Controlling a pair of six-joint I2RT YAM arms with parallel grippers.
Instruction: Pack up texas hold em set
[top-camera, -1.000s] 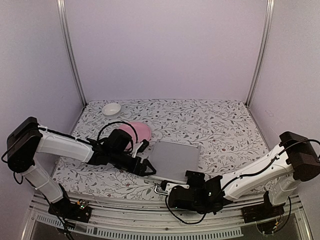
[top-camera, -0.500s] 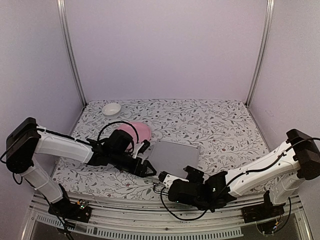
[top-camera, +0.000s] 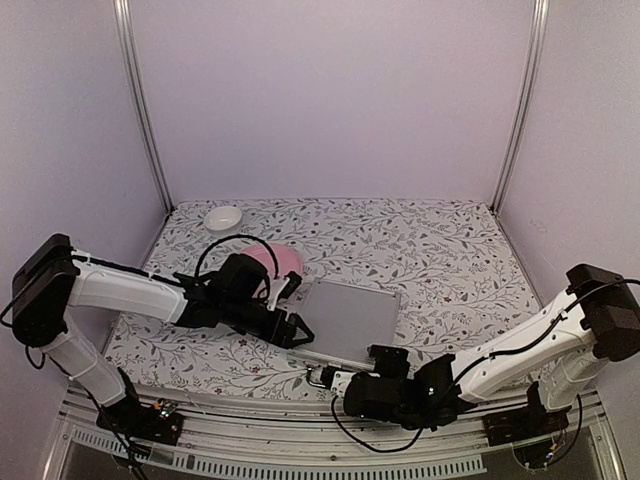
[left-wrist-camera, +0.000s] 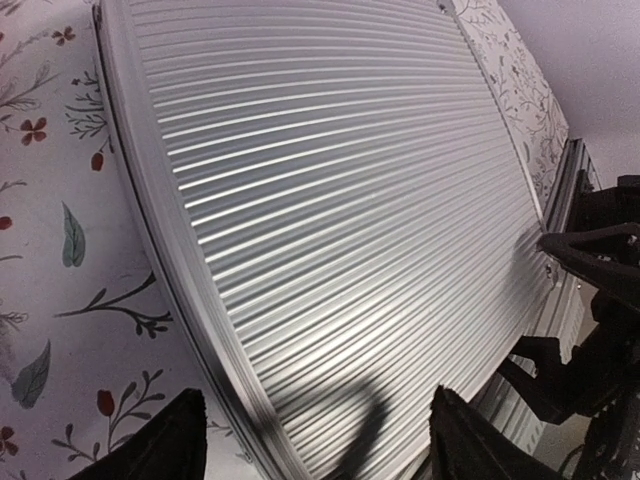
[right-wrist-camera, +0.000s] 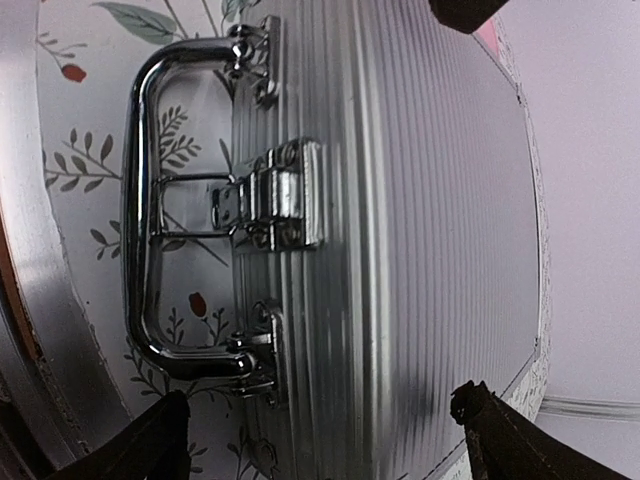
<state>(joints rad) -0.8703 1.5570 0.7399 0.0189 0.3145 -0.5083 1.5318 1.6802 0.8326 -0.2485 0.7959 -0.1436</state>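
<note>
Near the front middle of the flower-patterned table (top-camera: 450, 260), one flat silver case (top-camera: 350, 320) is lying closed, its ribbed lid facing up. One chrome handle (right-wrist-camera: 140, 220) is lying flat on the cloth along the case's near edge. One chrome latch (right-wrist-camera: 275, 195) is sitting between the handle's two hinges.

Two robot arms are reaching toward the case. The left gripper (top-camera: 297, 332) is hovering at the case's left edge. Its two dark fingers are standing well apart, with the case's rim and ribbed lid showing between them in the wrist view. Whether they are touching the metal cannot be told. The right gripper (top-camera: 330, 380) is sitting low at the near edge, just beside the handle. Its jaws are spread wide and are holding nothing, with the case's near edge between the fingertips and the handle and latch lying beyond them in its wrist view. From above, its dark body is covering part of the case's near edge.

One pink plate (top-camera: 285, 262) is resting just behind the case's left corner. The left arm and its black cable are crossing in front of the plate and hiding part of it. One small white bowl (top-camera: 223, 217) is sitting well apart, toward the far left corner.
</note>
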